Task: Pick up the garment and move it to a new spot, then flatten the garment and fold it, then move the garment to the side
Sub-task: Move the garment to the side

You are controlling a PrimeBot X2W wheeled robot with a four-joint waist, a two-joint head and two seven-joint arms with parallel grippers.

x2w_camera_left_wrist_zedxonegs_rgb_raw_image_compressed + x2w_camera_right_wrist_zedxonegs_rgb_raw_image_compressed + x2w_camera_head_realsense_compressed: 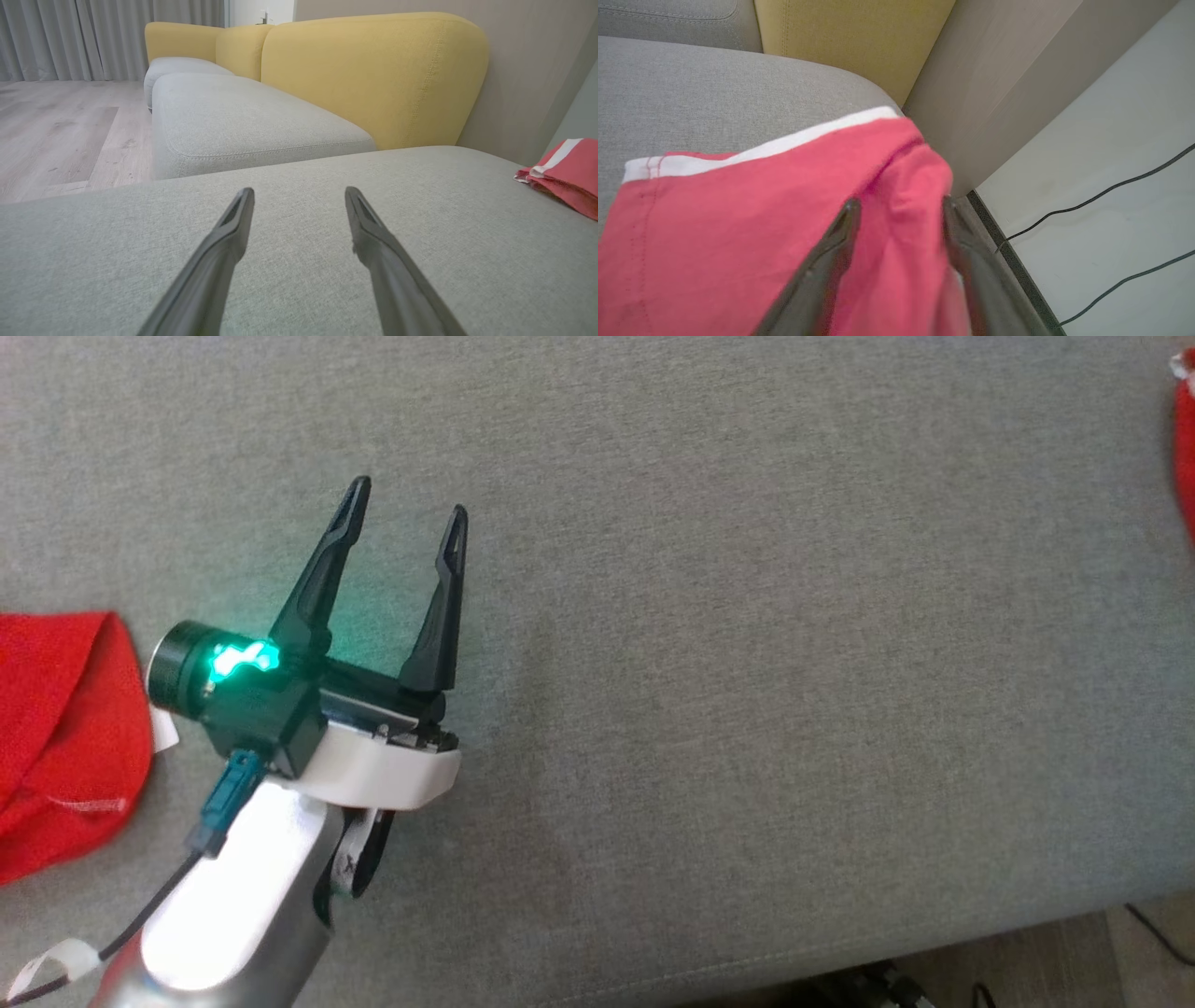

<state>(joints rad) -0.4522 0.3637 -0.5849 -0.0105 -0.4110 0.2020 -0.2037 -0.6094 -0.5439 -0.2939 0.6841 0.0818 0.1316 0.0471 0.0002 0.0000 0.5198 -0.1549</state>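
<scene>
- Garment (738,224) — red fabric with a white band along one edge — is lying on the grey cushion (747,663), at the corner next to the yellow backrest (850,42) and the beige wall panel (994,93).
- In the head view, a narrow strip of the garment is showing at the upper right edge, well apart from the left gripper. In the left wrist view it is lying at the far right of the same cushion.
- Right gripper (900,203) is hanging directly over the garment. Its fingers are standing spread apart with a raised fold of fabric sitting between them, and the fold is not being pinched. Whether either finger is touching the cloth cannot be told.
- Left gripper (408,499) is hanging over a bare part of the cushion. Its fingers are spread wide and are grasping nothing.
- A green light (243,660) is glowing on the left wrist housing.
- A second red cloth (56,737) is lying at the left edge of the head view, beside the left arm and apart from its fingers.
- Two dark cables (1087,200) are running across the pale wall (1111,116) beyond the cushion's edge.
- In the left wrist view, a wooden floor (56,130) and grey curtains (70,37) are showing in the background.
</scene>
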